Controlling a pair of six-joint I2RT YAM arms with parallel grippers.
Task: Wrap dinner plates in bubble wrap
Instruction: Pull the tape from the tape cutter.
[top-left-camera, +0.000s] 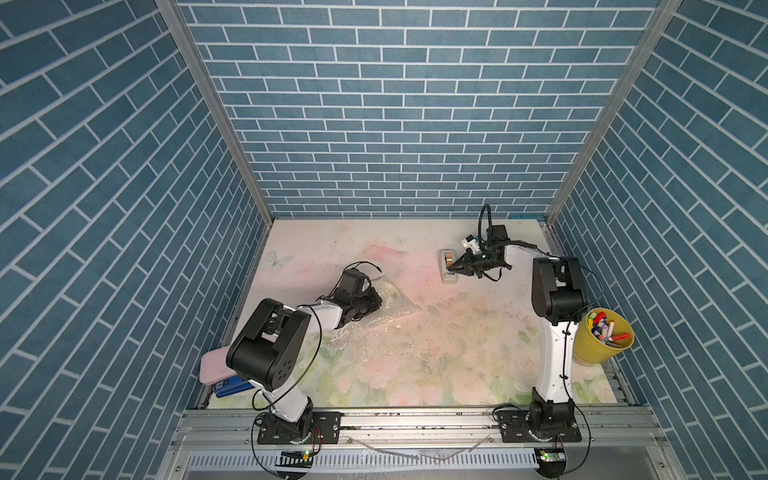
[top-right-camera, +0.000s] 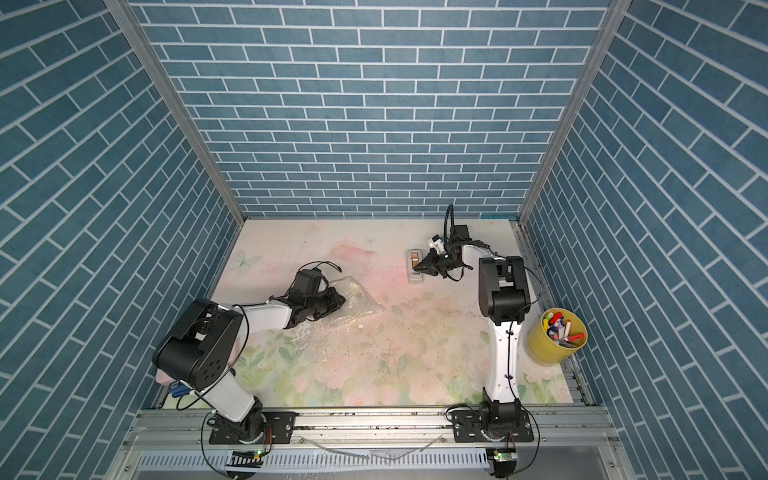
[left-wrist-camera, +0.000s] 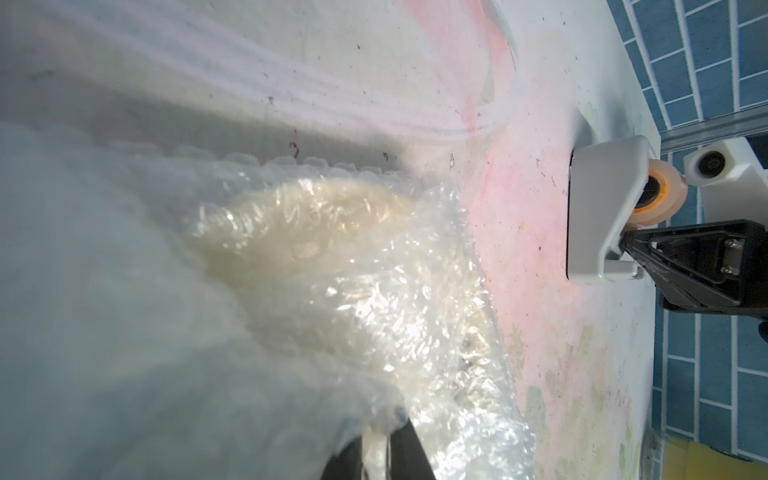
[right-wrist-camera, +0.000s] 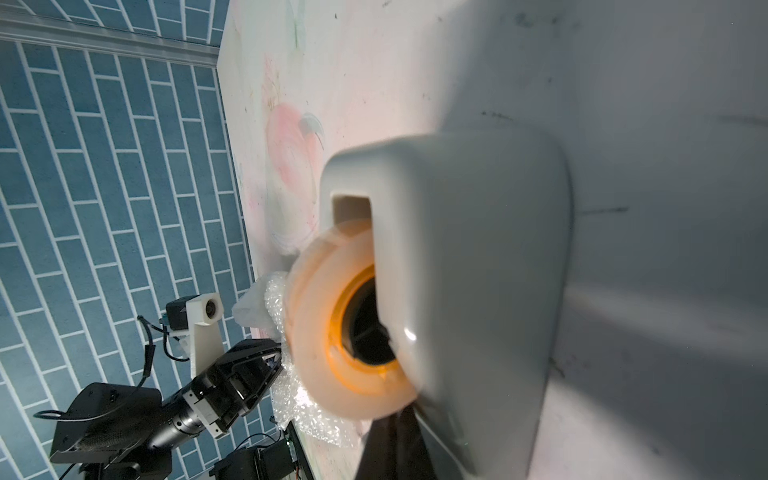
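Note:
The bubble wrap lies bundled on the table left of centre. Through it, in the left wrist view, the cream plate shows as a pale blur; in both top views the plate is hidden inside the wrap. My left gripper is part open around a fold of the wrap at the bundle's left edge. My right gripper is shut at the front end of the grey tape dispenser, just below its tape roll. Whether tape lies between those fingers cannot be seen.
A yellow bucket of markers stands at the right edge beside the right arm. A pink case on a blue item lies at the front left under the left arm. Blue brick walls close three sides.

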